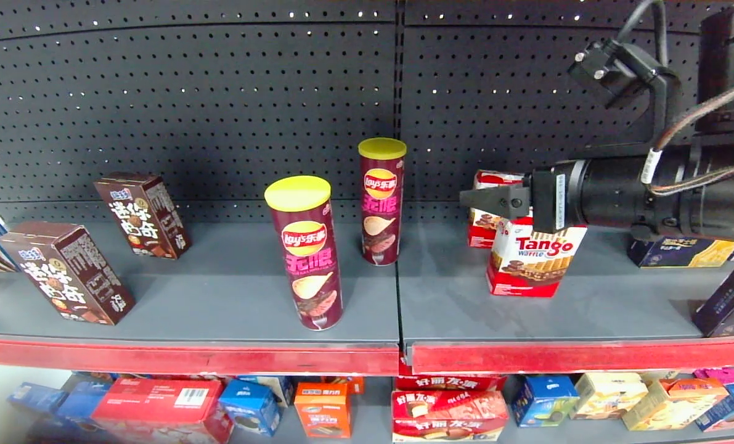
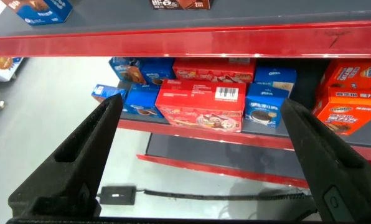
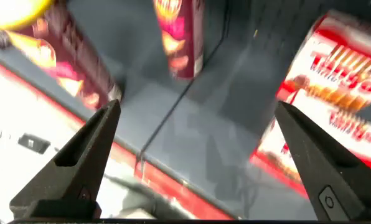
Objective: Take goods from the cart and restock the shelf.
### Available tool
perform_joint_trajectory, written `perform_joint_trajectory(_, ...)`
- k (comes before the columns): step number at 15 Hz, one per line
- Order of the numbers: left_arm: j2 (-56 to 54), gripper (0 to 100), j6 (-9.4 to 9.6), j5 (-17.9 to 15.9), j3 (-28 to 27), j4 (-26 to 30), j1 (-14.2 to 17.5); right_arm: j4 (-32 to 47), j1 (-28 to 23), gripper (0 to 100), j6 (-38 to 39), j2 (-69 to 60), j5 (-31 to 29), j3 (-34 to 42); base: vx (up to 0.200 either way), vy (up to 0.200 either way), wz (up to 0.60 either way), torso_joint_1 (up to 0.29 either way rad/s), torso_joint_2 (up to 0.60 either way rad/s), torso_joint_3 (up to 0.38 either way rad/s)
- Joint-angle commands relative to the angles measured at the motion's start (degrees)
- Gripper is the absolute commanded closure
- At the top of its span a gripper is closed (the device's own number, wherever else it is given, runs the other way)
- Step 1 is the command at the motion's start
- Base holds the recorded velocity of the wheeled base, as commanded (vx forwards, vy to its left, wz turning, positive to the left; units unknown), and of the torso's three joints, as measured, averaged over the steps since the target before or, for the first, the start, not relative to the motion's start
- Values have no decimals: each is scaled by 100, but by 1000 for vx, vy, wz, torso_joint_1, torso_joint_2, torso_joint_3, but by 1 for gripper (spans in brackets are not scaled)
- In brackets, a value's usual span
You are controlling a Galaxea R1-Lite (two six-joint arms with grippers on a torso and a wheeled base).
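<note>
Jaws L+R wide, empty, R by wafer box

Three views, one shelf
Head camera faces it from slightly above; the right wrist camera hovers close over the same chip cans and wafer box; the left wrist camera sits lower, sharing the red box beneath

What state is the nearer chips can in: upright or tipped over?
Upright. The nearer chips can stands on its base on the shelf, yellow lid on top.
</note>
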Motion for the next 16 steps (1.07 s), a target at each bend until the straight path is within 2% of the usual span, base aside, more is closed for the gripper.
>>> perform_joint_trajectory(1, 24, 0, 1, 4, 28, 0, -2, -403, -165, 0, -15, 923, 24, -418, 0, 0, 0, 0, 0, 0)
perform_joint_trajectory(3, 24, 0, -8, 4, 28, 0, -2, -447, -235, 0, -24, 1319, 42, -699, 0, 0, 0, 0, 0, 0)
perform_joint_trajectory(4, 24, 0, 1, 4, 28, 0, -2, -447, -314, 0, -33, 1776, 130, -1094, 0, 0, 0, 0, 0, 0)
perform_joint_trajectory(9, 15, 0, 1, 4, -60, -9, -2, -438, -393, 0, -51, 2417, 156, -1815, 0, 0, 0, 0, 0, 0)
perform_joint_trajectory(16, -55, 0, 1, 12, -60, -18, 7, -429, -543, 0, -323, 2540, 130, -1947, 0, 0, 0, 0, 0, 0)
